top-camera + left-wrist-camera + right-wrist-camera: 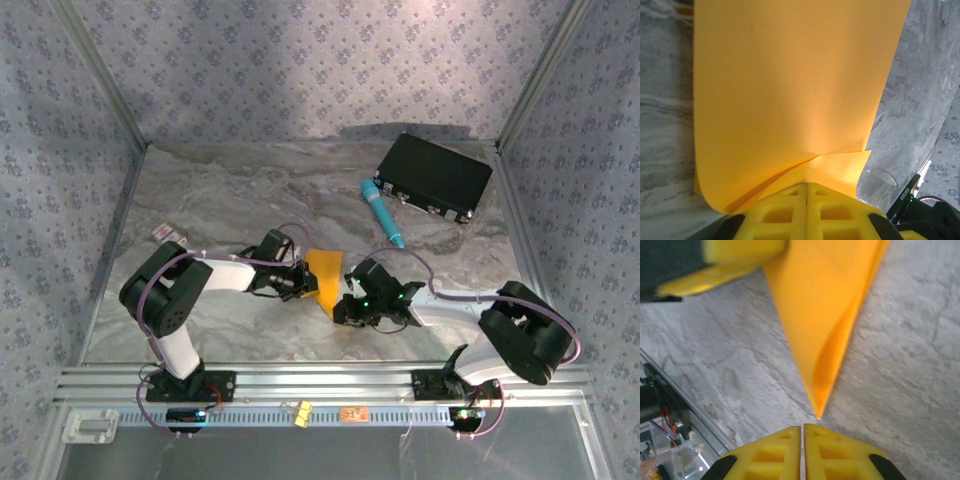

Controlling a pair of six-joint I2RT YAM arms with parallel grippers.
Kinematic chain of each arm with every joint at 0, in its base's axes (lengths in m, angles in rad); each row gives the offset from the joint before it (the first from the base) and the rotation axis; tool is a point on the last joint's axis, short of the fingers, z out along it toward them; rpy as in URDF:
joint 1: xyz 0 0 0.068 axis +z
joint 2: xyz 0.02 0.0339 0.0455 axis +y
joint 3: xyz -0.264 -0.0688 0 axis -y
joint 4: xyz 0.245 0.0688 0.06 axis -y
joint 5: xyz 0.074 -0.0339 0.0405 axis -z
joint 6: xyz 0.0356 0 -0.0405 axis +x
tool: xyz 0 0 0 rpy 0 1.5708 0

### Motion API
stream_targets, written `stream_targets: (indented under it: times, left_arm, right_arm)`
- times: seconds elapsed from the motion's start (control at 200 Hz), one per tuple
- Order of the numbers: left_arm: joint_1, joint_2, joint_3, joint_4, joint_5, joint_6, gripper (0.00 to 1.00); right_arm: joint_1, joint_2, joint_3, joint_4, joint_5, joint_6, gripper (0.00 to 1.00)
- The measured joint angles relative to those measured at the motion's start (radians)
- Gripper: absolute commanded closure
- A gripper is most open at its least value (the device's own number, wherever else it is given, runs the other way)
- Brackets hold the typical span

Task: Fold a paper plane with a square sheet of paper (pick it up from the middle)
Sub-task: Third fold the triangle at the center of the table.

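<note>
Nothing legible anywhere: no word, number or brand to be made out. On the small white-and-red card (170,234) by the left wall, markings too small to read. Same with the orange tag (351,414) and the yellow tag (300,411) on the front rail: mere specks of colour. Sheet of paper (790,100) plain on the visible face. Black box (435,176) at the back bare of any readable label.

The plain orange-yellow square sheet of paper (325,278) is near the table's (250,190) front middle. Folded double, it tapers to a point.
</note>
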Motion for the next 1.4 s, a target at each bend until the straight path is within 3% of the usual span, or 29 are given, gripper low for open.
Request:
stream_targets:
  times: [0.315,0.835,1.049,1.399]
  left_arm:
    - [0.000,0.000,0.000,0.000,0.000,0.000,0.94]
    - [-0.001,-0.047,0.006,-0.039,-0.027,0.011,0.83]
    - [-0.014,-0.137,0.006,-0.066,-0.056,0.015,0.87]
    - [-0.061,-0.049,0.006,-0.048,-0.073,0.012,0.90]
  right_arm:
    - [-0.023,0.143,0.151,0.032,0.020,0.000,0.89]
    - [-0.023,0.209,0.108,0.077,0.050,0.016,0.92]
    - [-0.023,0.211,0.108,0.081,0.050,0.016,0.93]
    - [-0.023,0.211,0.081,0.137,0.050,0.031,0.93]
